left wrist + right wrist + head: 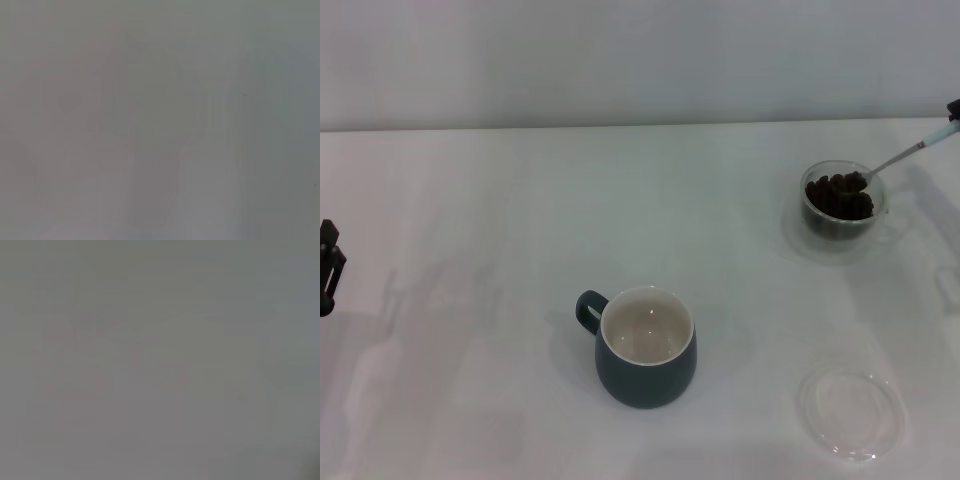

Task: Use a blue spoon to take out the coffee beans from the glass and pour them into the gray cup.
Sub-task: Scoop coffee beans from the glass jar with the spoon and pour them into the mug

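Observation:
The glass (817,222) stands at the far right of the white table, filled with dark coffee beans (840,198). The blue spoon (910,152) slants down into it, its metal bowl resting among the beans and its pale handle rising to the right edge of the head view. There only a black tip of my right gripper (954,108) shows, shut on the handle's end. The gray cup (646,347) sits at the centre front, handle to the left, with nothing in its creamy inside. My left gripper (328,265) is parked at the left edge. Both wrist views show only blank grey.
A flat clear saucer (850,415) lies at the front right, below the glass. The white table (500,220) ends at a pale wall along the back.

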Available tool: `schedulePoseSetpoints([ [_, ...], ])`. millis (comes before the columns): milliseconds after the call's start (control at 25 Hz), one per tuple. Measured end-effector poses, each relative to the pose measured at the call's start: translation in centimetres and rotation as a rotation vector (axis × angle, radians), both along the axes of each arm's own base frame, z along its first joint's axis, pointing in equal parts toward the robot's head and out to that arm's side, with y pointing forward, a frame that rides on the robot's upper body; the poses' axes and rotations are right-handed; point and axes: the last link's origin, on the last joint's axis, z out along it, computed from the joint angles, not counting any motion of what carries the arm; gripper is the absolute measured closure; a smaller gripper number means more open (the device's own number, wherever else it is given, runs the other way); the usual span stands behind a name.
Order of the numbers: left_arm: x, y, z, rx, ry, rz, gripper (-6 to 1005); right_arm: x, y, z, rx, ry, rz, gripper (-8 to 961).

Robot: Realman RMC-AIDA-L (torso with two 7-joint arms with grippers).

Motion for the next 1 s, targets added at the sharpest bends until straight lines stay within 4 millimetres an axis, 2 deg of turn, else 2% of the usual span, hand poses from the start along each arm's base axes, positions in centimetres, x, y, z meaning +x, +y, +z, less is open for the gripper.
schedulePoseSetpoints([
  [720,0.2,0.0,-0.1,0.002,-0.008,-0.006,356,-2.9,0.4,-1.1,-0.083,0.049,0.162,796],
  [1000,0.4,0.0,-0.2,-0.001,-0.012,-0.010,357,-4.1,0.0,-2.3,-0.149,0.049,0.235,796],
])
